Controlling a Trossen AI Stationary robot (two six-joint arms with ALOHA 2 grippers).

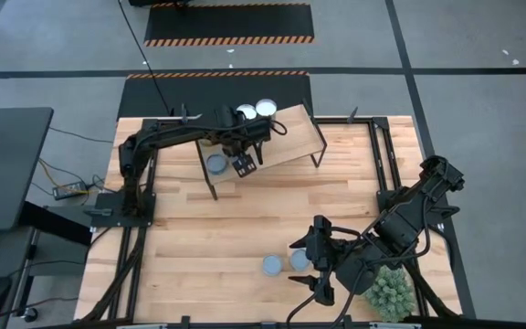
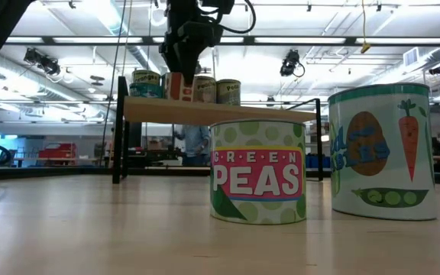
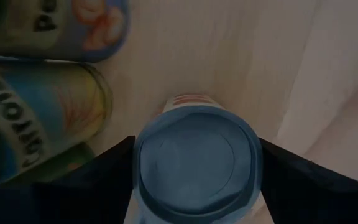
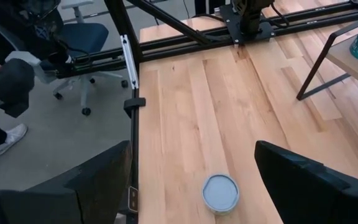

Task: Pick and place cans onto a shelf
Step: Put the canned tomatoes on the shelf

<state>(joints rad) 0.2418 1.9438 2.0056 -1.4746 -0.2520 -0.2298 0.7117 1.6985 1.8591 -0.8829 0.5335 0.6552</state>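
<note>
Step in hand: the left pincer (image 1: 237,139) is gripping a red-labelled can (image 3: 196,160) by its sides and, by my reading, is lowering it onto the shelf (image 1: 290,137).
Left pincer: its fingers are closed on that can's two sides, with the pale blue top facing the wrist camera.
Held can: in the low view it is sitting at plank level (image 2: 176,85), though whether its base is touching the wood cannot be told.
Shelf: four other cans are standing on it; the nearest one (image 2: 205,89) is just beside the held can.
Cans still waiting: two are standing on the tabletop (image 1: 208,265) near the right arm, the green peas can (image 2: 258,172) and a vegetable-print can (image 2: 382,153).
Right pincer: it (image 1: 310,267) is hanging spread wide and empty over the near tabletop, with one can (image 4: 220,192) ahead of it.
Doing it well: I judge the can should be settled flat before the fingers part, and they should be parting only slightly so they are not nudging the neighbouring tins.
Risk: lifting away at a tilt could be tipping the can.
</note>
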